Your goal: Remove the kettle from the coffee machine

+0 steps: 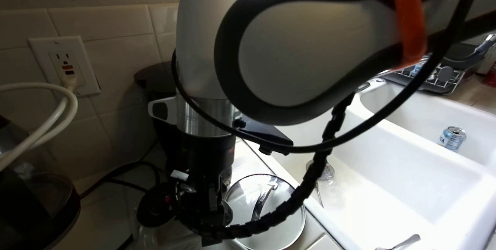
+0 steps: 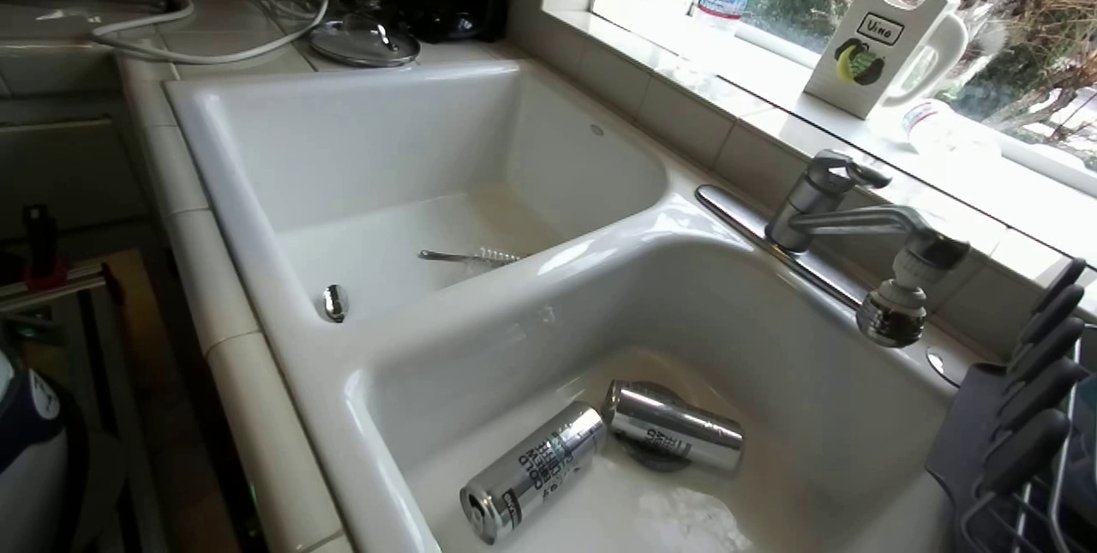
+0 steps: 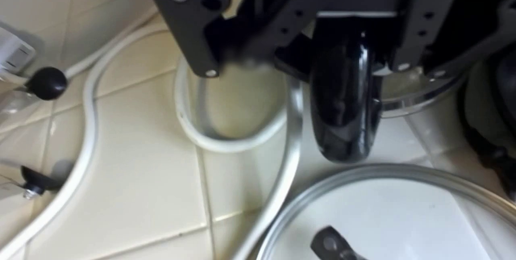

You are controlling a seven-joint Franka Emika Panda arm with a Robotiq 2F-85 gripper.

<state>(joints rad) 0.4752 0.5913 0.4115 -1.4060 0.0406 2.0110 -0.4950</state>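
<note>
Fingers (image 3: 409, 46) clamped on the black handle (image 3: 346, 107) of a glass kettle (image 3: 411, 92)

Wrist view: the gripper (image 3: 348, 65) is at the top of the frame, its fingers pressed to both sides of the handle, right of center. The kettle's clear glass shows behind, partly covered. A pot lid (image 3: 395, 211) fills the lower right corner. A white hose (image 3: 89, 111) loops over the counter (image 3: 141, 163) at left.

In an exterior view, the robot arm (image 1: 310, 52) covers the top and middle. The kettle's round black top is near the bottom, left of center, beside the gripper. Behind the arm is the coffee machine (image 1: 155, 79), mostly hidden; whether the kettle is clear of it cannot be told.

In an exterior view, a white sink (image 2: 368, 339) fills most of the frame, two silver cans (image 2: 536, 469) in its lower bowl. The coffee machine is a dark shape near the top, left of center; the kettle is too dim to pick out.
</note>
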